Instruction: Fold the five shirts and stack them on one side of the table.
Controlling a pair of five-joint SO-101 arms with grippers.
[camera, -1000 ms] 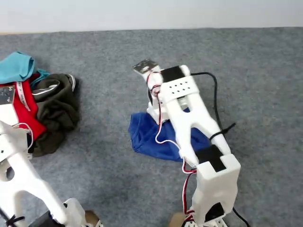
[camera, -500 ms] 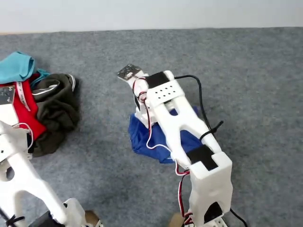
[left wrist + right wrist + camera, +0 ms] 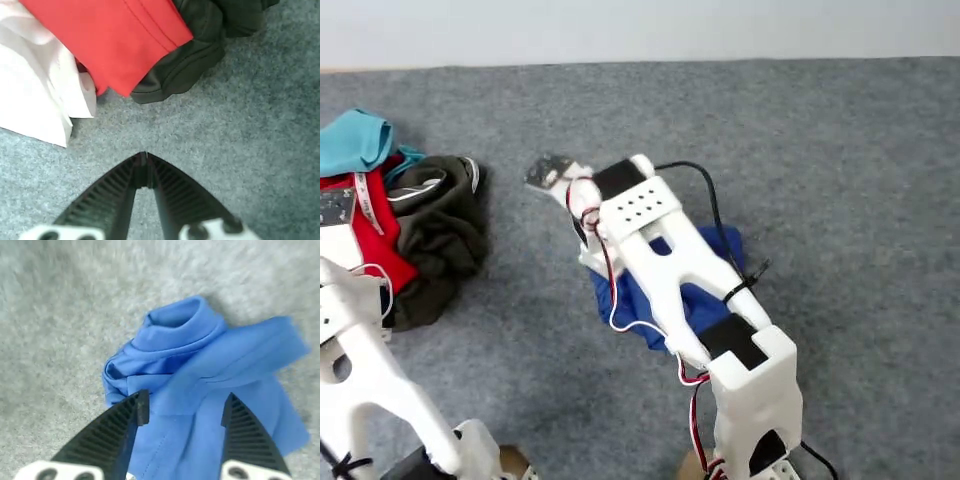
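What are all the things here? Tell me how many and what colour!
blue shirt: one, blue, crumpled mid-table
teal shirt: one, teal, far end of the pile at the left of the high view
red shirt: one, red, in that pile
dark shirt: one, dark olive, beside the red one
white shirt: one, white, against the red one
table: one, grey
left pincer: one, black, shut, near the pile
right pincer: one, black, open over the blue shirt

Five shirts, one each teal [image 3: 355,140], red [image 3: 375,240], dark olive [image 3: 440,230], white [image 3: 30,100], blue [image 3: 200,370]; two arms [image 3: 665,245] [image 3: 365,385].
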